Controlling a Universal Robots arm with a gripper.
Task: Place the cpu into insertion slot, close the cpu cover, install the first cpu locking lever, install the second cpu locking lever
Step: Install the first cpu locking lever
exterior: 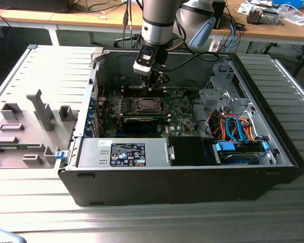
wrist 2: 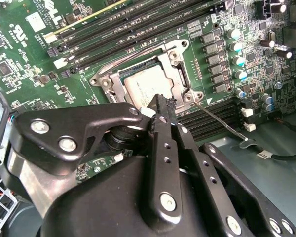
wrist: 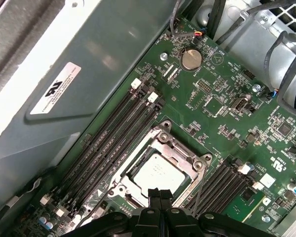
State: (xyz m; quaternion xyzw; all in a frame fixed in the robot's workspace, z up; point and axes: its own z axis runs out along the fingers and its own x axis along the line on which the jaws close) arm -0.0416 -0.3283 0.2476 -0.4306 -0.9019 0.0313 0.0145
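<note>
The jaws are closed tight on nothing, tip just over the cover's (wrist 2: 180, 74) edge. Beneath them the cpu (wrist: 159, 175) lies in its slot (wrist 2: 104, 81). Push the loose lever (wrist 2: 219, 121) beside them squarely, or it may slip.

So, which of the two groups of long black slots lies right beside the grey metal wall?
The group between the grey metal wall and the cpu. The other group lies on the cpu's far side, with green board beyond it.
</note>
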